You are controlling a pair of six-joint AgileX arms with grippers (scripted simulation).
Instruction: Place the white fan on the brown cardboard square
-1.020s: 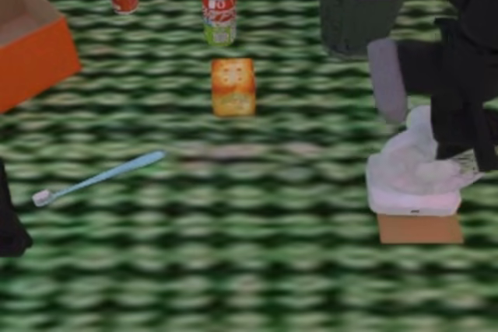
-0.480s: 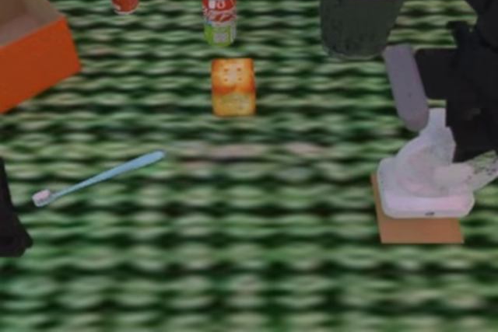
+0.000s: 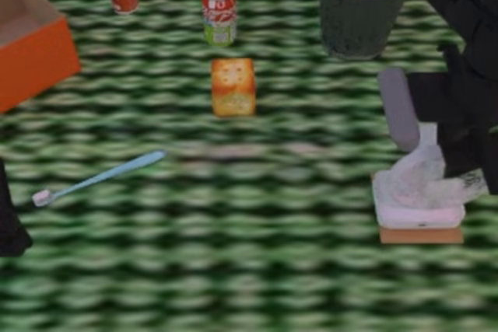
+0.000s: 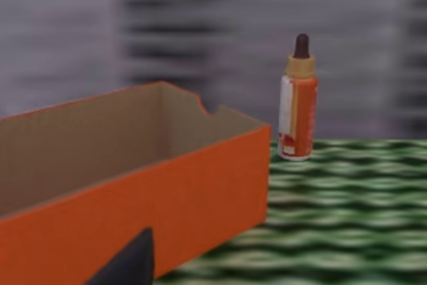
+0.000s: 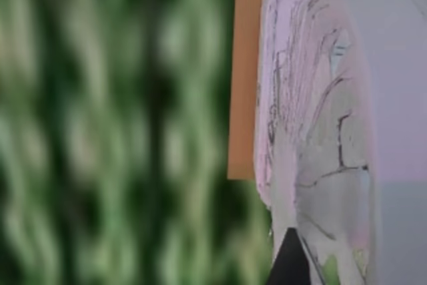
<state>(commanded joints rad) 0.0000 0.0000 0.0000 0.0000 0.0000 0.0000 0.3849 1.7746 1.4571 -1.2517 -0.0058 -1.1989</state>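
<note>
White fan has shifted back over the brown cardboard square, now covering most of it. Right gripper still at the cage, grip unclear; left arm parked at table's left edge.

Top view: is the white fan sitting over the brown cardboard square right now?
Yes, the white fan covers most of the brown cardboard square, leaving only a strip along its near edge showing.

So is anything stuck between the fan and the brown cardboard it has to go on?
Nothing visible is. The white fan is over the brown cardboard square, covering most of it, with only a strip showing at the near edge. The right gripper is at the fan. The left arm is parked at the table's left edge.
</note>
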